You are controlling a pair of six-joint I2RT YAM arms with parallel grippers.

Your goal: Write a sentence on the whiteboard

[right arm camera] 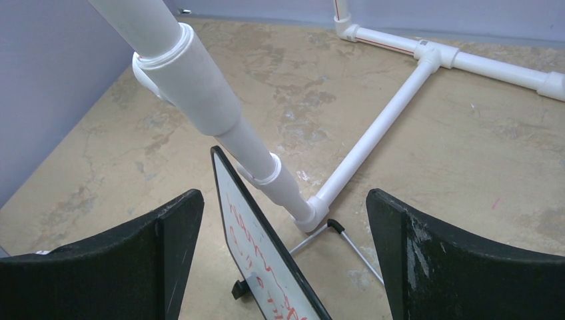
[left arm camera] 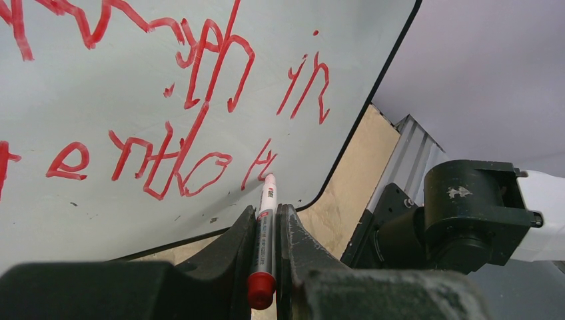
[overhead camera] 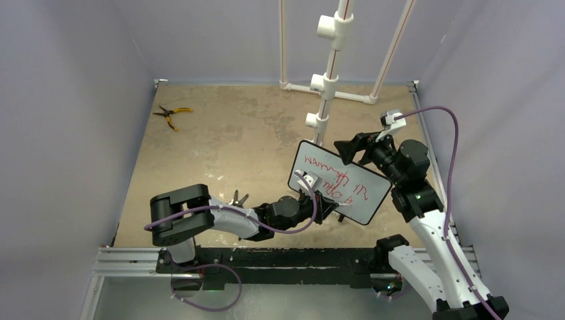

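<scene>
Clearly, the whiteboard (overhead camera: 363,200) is seen as a glossy white rectangle with a thin black frame and rounded corners. It is propped up at a tilt on the right half of the desk (overhead camera: 233,153), just in front of the white plastic pipe frame (overhead camera: 326,87). A small black foot and a thin wire stand (right arm camera: 346,240) are seen under it from the right wrist view. The sentence (left arm camera: 200,100) is laid across the white face in two uneven lines of thick red scrawl, and small dark specks are scattered on the gloss below it.

The left pincer (left arm camera: 268,212) is clamped on a marker (left arm camera: 268,200), a slim white barrel with a red end cap gripped between two matte black fingers. Its tip is set at the board face beside the last red stroke, near the lower rounded corner.

The right pincer (right arm camera: 283,193) is held behind the board's upper edge with its jaws wide apart and nothing gripped; whether the board is touched cannot be told. The pipe upright is set close behind the board, directly ahead of those jaws.

The desk is a worn, blotchy tan sheet. Yellow-handled pliers (overhead camera: 172,115) are left at its far left corner, well apart from the board. Plain lilac walls (overhead camera: 66,133) are set around three sides.
</scene>
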